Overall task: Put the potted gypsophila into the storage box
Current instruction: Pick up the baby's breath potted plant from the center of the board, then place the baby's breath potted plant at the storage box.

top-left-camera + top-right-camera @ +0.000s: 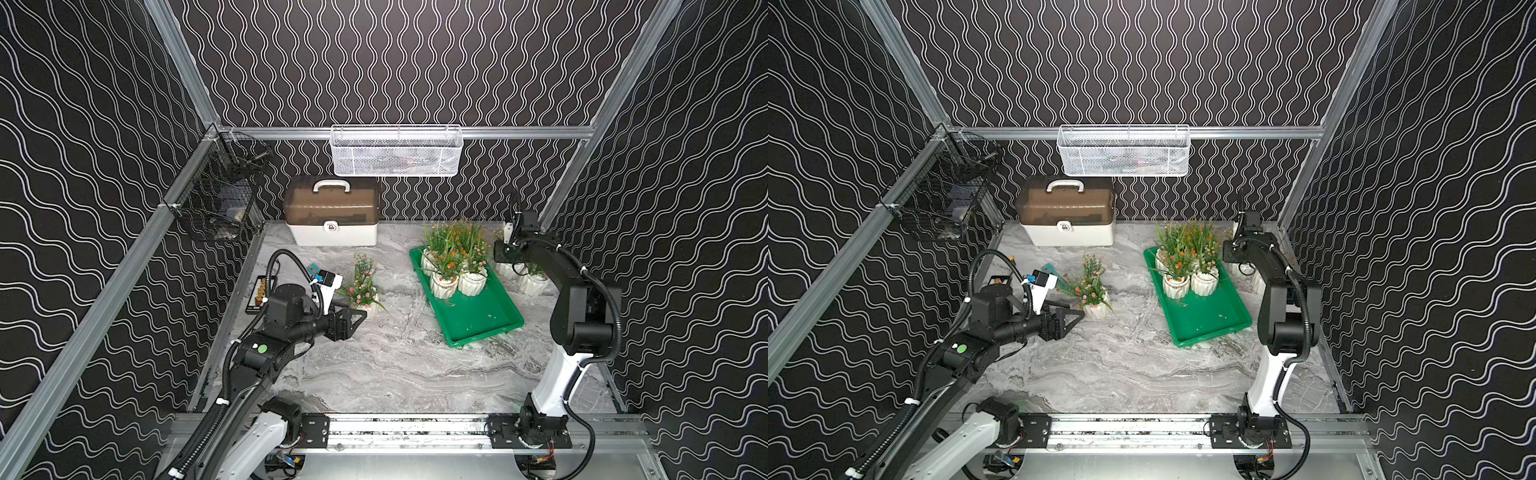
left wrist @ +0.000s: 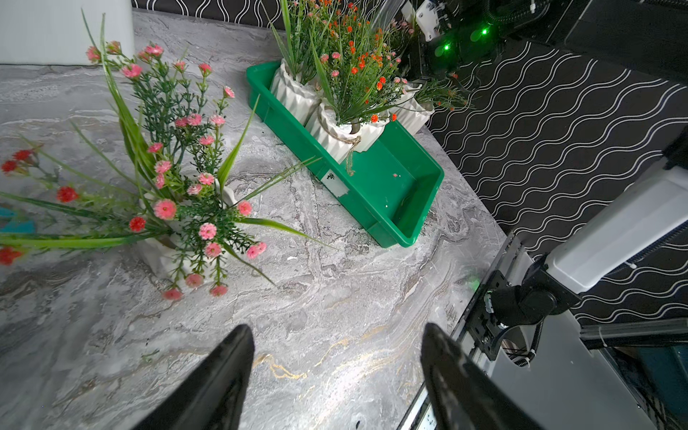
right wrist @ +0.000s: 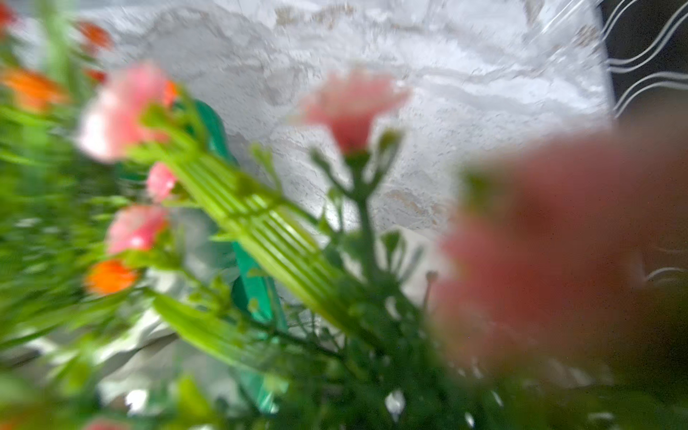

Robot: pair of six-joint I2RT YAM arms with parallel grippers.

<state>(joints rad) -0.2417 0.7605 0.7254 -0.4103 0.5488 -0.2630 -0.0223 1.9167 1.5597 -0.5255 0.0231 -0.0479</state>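
We see the left gripper (image 2: 337,331) hovering with its jaws apart and empty, just near-left of a gypsophila pot (image 1: 362,291) with pink flowers. That pot stands on the grey marble-patterned tabletop (image 1: 395,365), well left of the storage box (image 1: 478,320). The right gripper (image 1: 507,255) is closed and lowered among two more pots (image 1: 533,283) just right of the box; we cannot tell whether it clamps one. At the box's far end stand white ribbed pots (image 1: 471,283) with orange and pink blooms, one tied with twine (image 2: 352,149). A white sticker (image 2: 335,182) on the box's glossy green wall carries a handwritten character we cannot read.
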